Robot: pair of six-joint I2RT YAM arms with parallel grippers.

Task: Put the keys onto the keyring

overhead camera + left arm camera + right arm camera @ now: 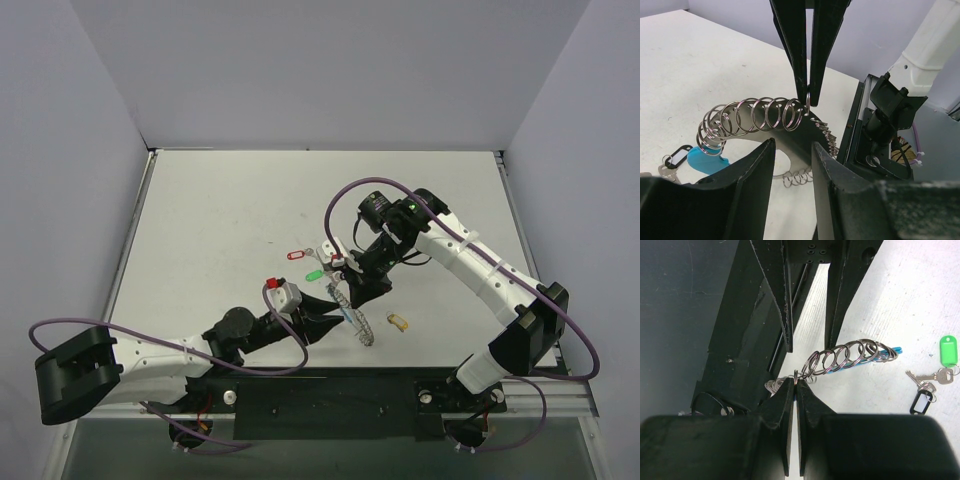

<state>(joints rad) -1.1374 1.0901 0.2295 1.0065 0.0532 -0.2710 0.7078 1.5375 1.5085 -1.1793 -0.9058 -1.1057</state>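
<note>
The keyring [364, 330], a metal plate edged with a coil of silvery wire with a blue segment [705, 161], is held in the air above the table's front middle. My right gripper [796, 381] is shut on one loop of the keyring [850, 355], holding it up in an arch [760, 114]. My left gripper [793, 144] is open just in front of that arch, with nothing between its fingers. The keys lie loose on the table. The red-tagged key [295, 254] and the green-tagged key [313, 274] are left of the right gripper. The yellow-tagged key [398, 321] is to its right. The black-tagged key [920, 402] lies next to the green-tagged key [948, 351].
The black mounting rail [330, 400] runs along the table's near edge, close in front of the keyring. The right arm's base [880, 120] stands just right of it. Purple cables [345, 195] loop off both arms. White walls enclose the table [230, 200] on three sides.
</note>
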